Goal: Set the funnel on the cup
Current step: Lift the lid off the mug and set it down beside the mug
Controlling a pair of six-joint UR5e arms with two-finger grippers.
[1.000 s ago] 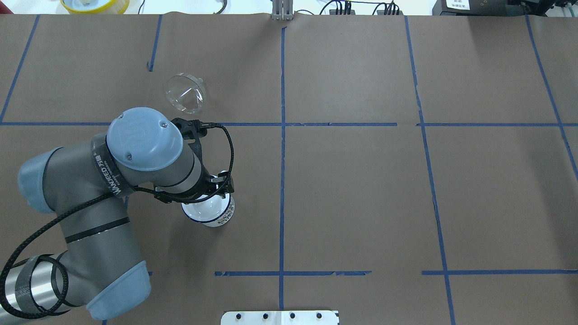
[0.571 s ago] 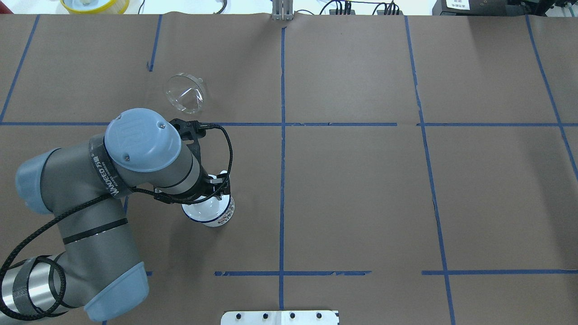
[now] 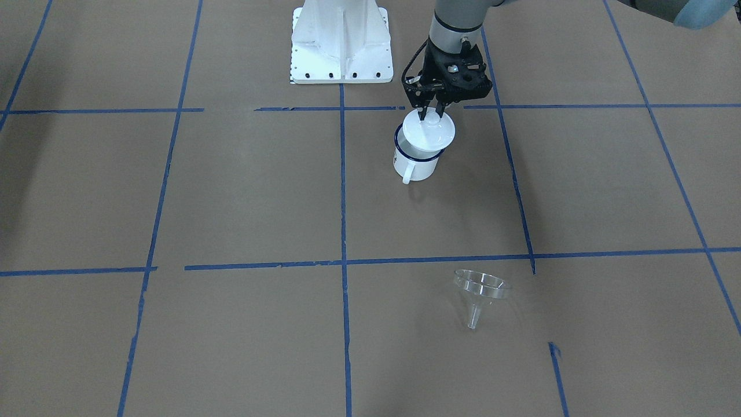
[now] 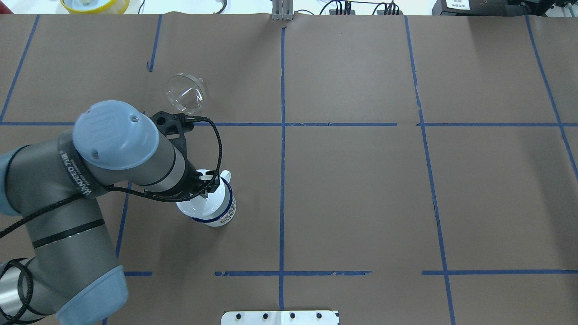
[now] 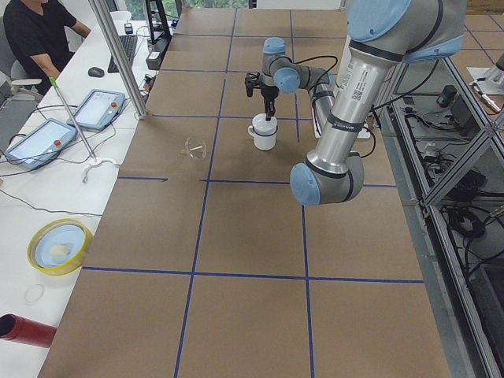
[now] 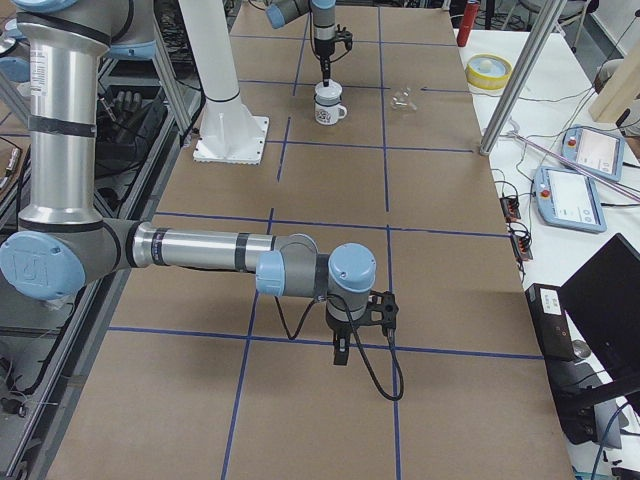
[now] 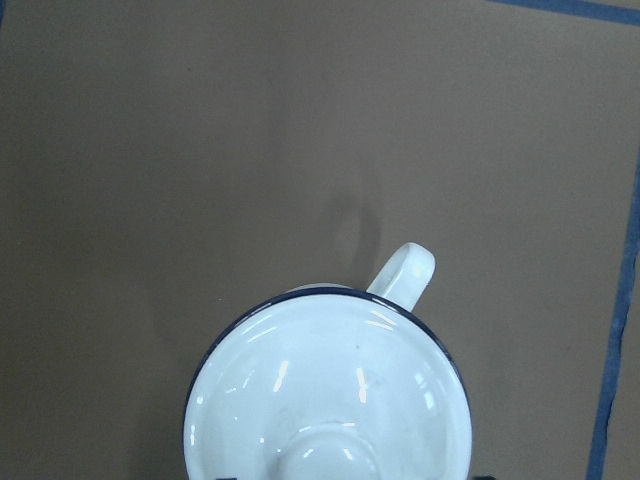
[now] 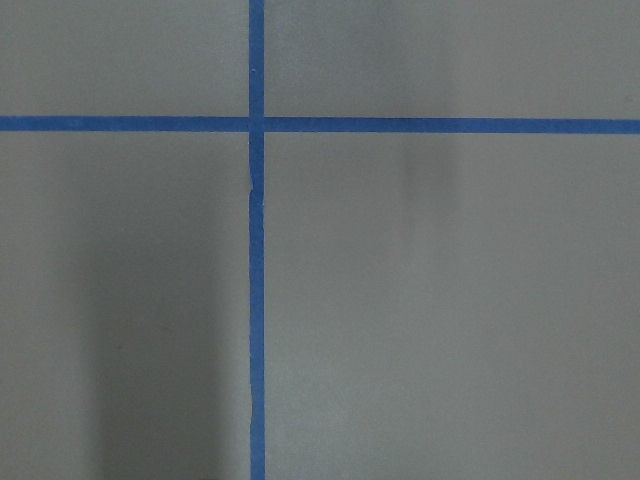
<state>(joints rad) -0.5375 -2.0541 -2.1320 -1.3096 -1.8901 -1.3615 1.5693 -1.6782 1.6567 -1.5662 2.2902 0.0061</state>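
Delta vs 1.0 s ago: the left gripper (image 3: 429, 112) has come up and moved left in the overhead view. It is clamped on the knob of the white round lid (image 3: 428, 132), which now hangs slightly above the white enamel cup with a dark blue rim (image 3: 414, 163). The lid is off-centre, so part of the cup's mouth shows. I can't tell whether the lid is fully clear of the rim.

The cup hasn't moved. It stands upright on the brown-paper surface (image 4: 361, 189), handle toward the far side.

The small clear plastic funnel (image 4: 186, 93) is also unmoved. It lies tipped over on the surface, well apart from the cup, farther out and slightly left.

In the way: the lid still covers most of the cup's mouth, and the left arm hangs over that spot.

The right gripper (image 6: 340, 352) hangs well above the surface at the right end. I can't tell whether it is open or closed. Its wrist camera shows only paper and blue tape lines (image 8: 256, 300).
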